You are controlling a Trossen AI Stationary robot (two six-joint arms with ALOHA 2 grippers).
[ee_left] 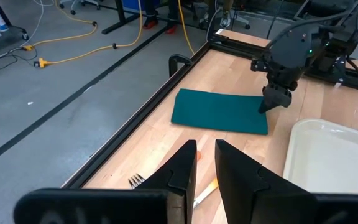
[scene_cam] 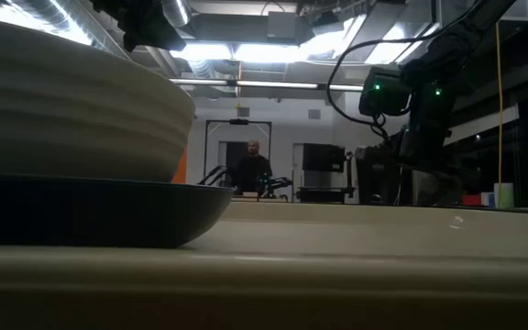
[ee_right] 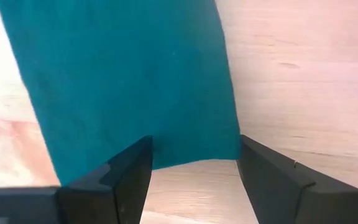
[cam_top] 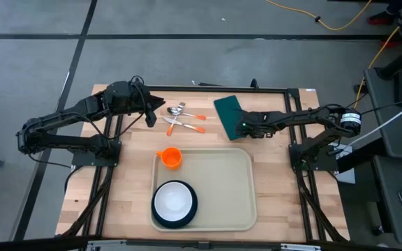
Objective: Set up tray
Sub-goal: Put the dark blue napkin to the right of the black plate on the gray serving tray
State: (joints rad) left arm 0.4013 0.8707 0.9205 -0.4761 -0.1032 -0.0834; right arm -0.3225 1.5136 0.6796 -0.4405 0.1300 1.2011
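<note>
The beige tray (cam_top: 215, 183) lies at the table's near middle. On it sit a dark teal plate (cam_top: 160, 216) carrying a white bowl (cam_top: 174, 199), and an orange cup (cam_top: 171, 157) at its far left corner. A dark green napkin (cam_top: 227, 113) lies flat on the wood beyond the tray. My right gripper (ee_right: 194, 165) is open and low over the napkin's near edge (ee_right: 191, 158), one finger above the cloth and one above bare wood. My left gripper (ee_left: 205, 165) hovers over the orange-handled cutlery (cam_top: 184, 120), open by a narrow gap and holding nothing. My right gripper stands open over the napkin's near edge (ee_left: 263, 121), coming from the table's right and slanting down. Whether its fingertips (ee_left: 272, 102) touch the cloth cannot be told.
The cutlery, a fork (ee_left: 137, 180) among it, lies left of the napkin near the far edge. Black frame rails (cam_top: 110, 160) run along both sides of the table. Bare wood lies left and right of the tray. A person stands far off in the room (scene_cam: 250, 165).
</note>
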